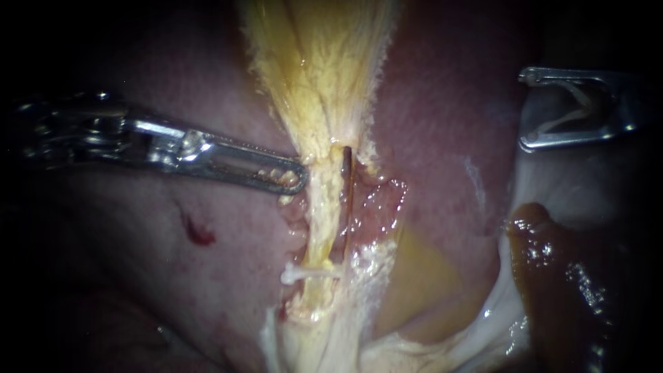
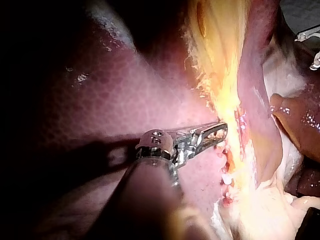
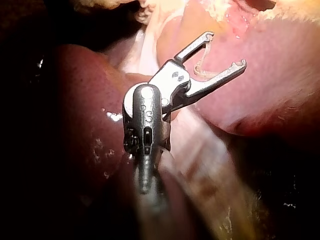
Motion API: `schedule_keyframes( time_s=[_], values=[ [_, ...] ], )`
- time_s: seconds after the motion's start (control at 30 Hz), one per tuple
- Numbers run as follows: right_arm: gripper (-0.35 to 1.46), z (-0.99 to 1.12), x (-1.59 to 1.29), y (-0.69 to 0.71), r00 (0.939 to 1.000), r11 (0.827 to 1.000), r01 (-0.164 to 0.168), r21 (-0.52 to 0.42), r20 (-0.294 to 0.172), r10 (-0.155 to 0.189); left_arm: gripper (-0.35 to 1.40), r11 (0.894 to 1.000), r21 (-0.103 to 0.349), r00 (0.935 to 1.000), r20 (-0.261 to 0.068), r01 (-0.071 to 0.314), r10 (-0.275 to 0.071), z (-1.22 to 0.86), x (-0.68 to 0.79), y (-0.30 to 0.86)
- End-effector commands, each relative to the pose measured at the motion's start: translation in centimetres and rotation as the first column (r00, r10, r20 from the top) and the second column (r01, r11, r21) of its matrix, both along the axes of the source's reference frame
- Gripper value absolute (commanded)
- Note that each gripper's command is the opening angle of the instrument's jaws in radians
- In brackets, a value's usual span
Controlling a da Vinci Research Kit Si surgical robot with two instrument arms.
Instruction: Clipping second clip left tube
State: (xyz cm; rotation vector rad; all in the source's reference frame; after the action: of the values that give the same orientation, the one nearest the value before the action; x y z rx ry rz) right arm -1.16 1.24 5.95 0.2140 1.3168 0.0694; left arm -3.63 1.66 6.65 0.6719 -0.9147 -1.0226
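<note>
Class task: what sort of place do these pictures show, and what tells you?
Probably a surgical setting, close up: left instrument and right instrument over liver, a loaded clip between the right one's jaws, a placed clip on a tube.

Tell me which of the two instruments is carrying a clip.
The right instrument: a pale clip sits held between its wide-spread jaws. The left instrument carries none; its tip rests at the yellow tissue.
</note>
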Motion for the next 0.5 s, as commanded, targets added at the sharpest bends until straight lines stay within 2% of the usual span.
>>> schedule_keyframes(
  time_s=[0.03,0.17,0.27,0.4,0.5],
  values=[
    [0.49,0.00,0.00,0.00,1.0000,1.000,0.000,0.000,0.000,0.000,-0.35,1.000,0.000,1.0000,0.000,0.000,0.000,-0.01,0.00,0.00],
    [0.49,0.00,0.00,0.00,1.0000,1.000,0.000,0.000,0.000,0.000,-0.35,1.000,0.003,1.0000,0.001,-0.001,0.001,-0.06,0.02,0.01],
    [0.49,-0.01,0.01,0.00,1.0000,1.000,0.000,0.000,0.000,0.000,-0.35,1.000,0.008,1.0000,0.003,-0.002,0.002,-0.18,0.09,0.05],
    [0.49,-0.02,0.01,-0.01,1.0000,1.000,0.000,0.000,0.000,0.000,-0.35,1.000,0.014,0.9999,-0.004,0.010,-0.010,-0.43,0.25,0.17],
    [0.49,-0.03,0.02,-0.02,1.0000,1.000,-0.001,0.000,0.000,0.001,-0.35,0.999,0.020,0.9994,0.002,0.034,-0.034,-0.63,0.41,0.29]
  ],
)
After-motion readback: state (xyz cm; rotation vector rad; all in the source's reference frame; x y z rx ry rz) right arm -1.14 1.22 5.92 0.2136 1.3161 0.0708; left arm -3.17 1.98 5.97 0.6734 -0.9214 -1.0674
